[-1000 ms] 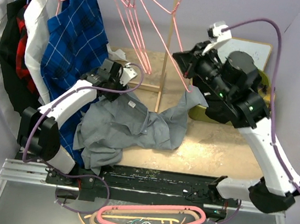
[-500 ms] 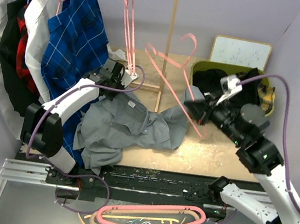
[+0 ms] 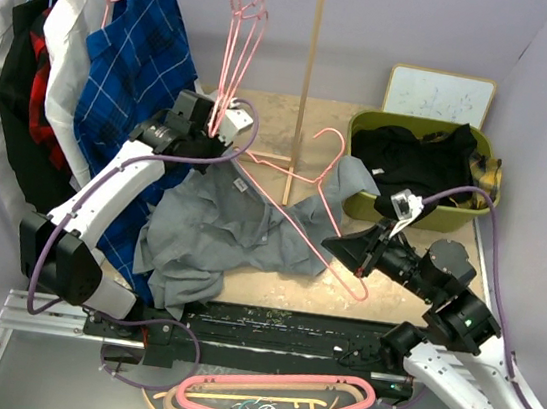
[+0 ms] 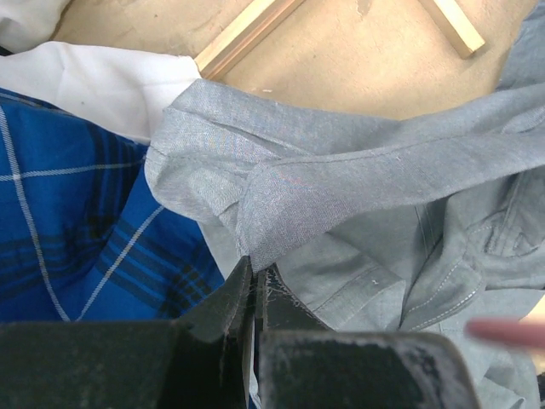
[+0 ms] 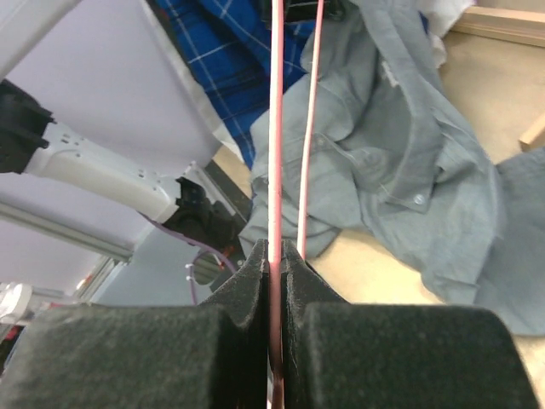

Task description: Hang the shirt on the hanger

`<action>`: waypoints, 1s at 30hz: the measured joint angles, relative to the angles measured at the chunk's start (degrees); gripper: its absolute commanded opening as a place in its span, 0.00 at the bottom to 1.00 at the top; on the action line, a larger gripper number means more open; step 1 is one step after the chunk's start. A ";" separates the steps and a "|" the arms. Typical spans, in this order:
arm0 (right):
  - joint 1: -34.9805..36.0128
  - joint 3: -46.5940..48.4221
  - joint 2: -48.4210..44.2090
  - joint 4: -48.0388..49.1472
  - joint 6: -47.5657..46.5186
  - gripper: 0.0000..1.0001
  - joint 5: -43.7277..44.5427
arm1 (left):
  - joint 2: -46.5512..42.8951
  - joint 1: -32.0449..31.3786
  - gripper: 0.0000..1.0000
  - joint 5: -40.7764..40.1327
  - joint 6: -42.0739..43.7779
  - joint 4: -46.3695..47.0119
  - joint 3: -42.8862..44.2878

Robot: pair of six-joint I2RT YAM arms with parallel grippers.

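Note:
The grey shirt lies crumpled on the table left of centre. My left gripper is at its upper edge. In the left wrist view that gripper is shut on a fold of the shirt, which is pulled taut upward. The thin pink hanger slants over the shirt's right side with its hook pointing up. My right gripper is shut on its wire. In the right wrist view one wire of the hanger runs straight between the shut fingers of the right gripper, above the shirt.
A wooden rack post stands behind the shirt, with spare pink hangers on the rail. A blue checked shirt and other clothes hang at left. A green bin of dark garments sits at back right. Chunky hangers lie below the table.
My left gripper has shut on the shirt's edge and risen slightly. The right arm swung the hanger down from near the rail to low over the shirt's right side.

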 measured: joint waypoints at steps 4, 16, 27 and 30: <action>0.00 -0.66 2.21 3.78 0.96 0.00 -2.38 | 0.00 0.00 0.00 0.50 -0.66 -1.25 0.02; 1.55 -4.28 2.14 4.55 2.49 0.00 -3.04 | 0.11 0.00 0.00 3.34 -1.90 -4.17 3.32; 8.90 -5.49 12.85 13.00 1.44 0.00 5.25 | -0.26 0.37 0.00 8.63 -2.62 -6.27 3.50; 12.13 -5.49 16.20 14.93 0.98 0.00 8.96 | -1.29 0.11 0.00 9.66 -2.80 -7.23 3.50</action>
